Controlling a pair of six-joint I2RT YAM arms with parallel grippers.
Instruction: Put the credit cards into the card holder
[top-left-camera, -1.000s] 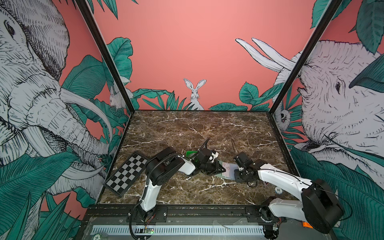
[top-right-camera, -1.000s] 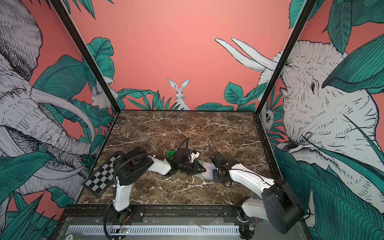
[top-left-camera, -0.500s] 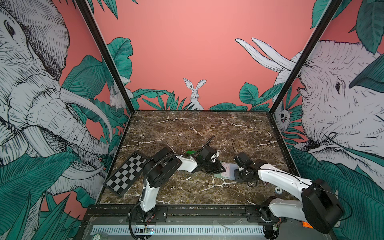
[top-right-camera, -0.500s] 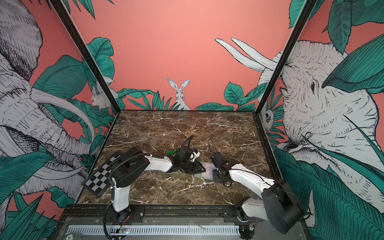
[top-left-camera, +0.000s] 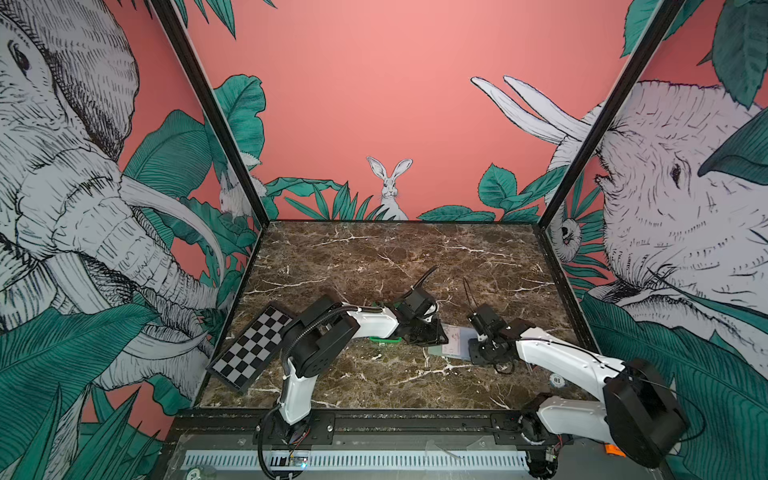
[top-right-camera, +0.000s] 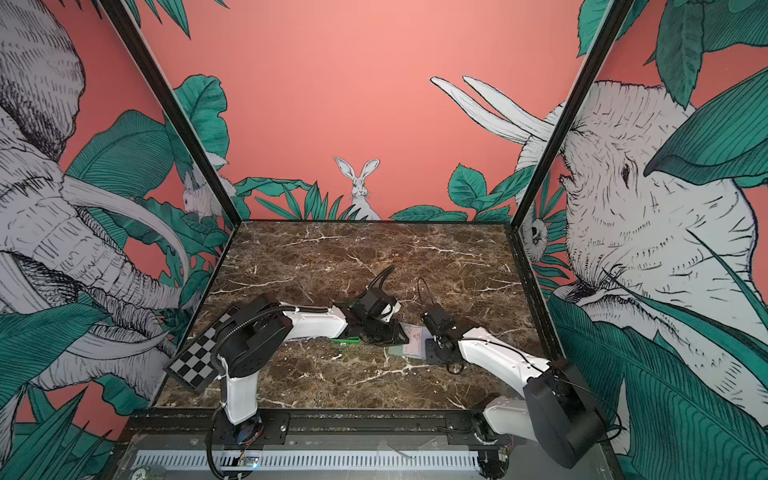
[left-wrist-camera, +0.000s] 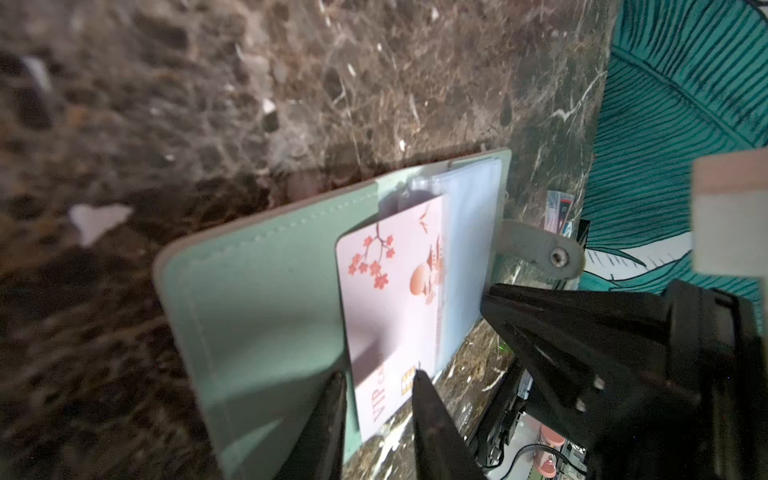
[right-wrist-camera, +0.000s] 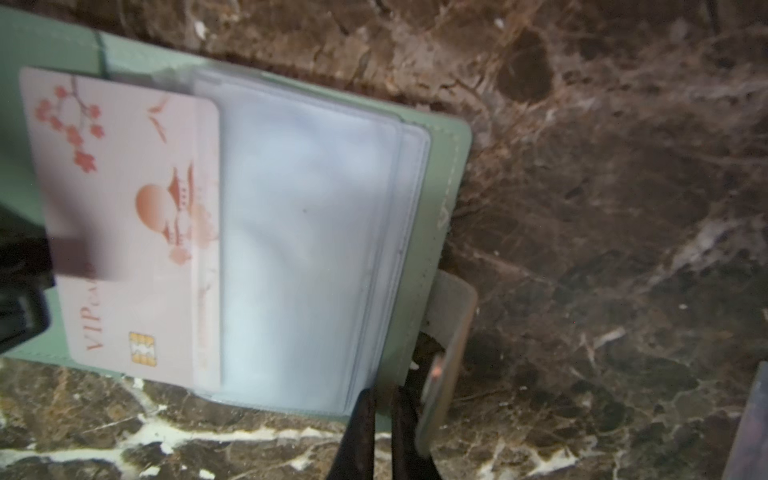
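While the left gripper (left-wrist-camera: 379, 374) stands over the near end of a pale pink credit card (left-wrist-camera: 390, 291), its two fingers are a little apart. The printed face of the card shows in the gap between them. They do not clamp the card, and I cannot tell if a fingertip touches it.

The right gripper (right-wrist-camera: 384, 390) is almost fully closed. Its fingers pinch the outer edge of the card holder (right-wrist-camera: 436, 166), just beside the snap tab (right-wrist-camera: 449, 332), and a thin strip of the green cover shows between them.

The card holder lies open and flat on the marble table (top-left-camera: 374, 257). The card rests on the holder across its middle. One long edge is slid under a layer of the clear sleeves (right-wrist-camera: 307, 232), and the greater part, with red blossoms, the chip and the letters "VIP", lies uncovered over the bare inner cover. The sleeves are stacked on the half of the holder where the right gripper is, and nothing is seen inside them.

In both top views the holder is between the two grippers, in the front middle of the table. A bright green tray (top-left-camera: 384, 339) lies just beside it, mostly hidden under the left arm. A checkerboard (top-left-camera: 253, 347) lies well apart, at the left edge of the table.
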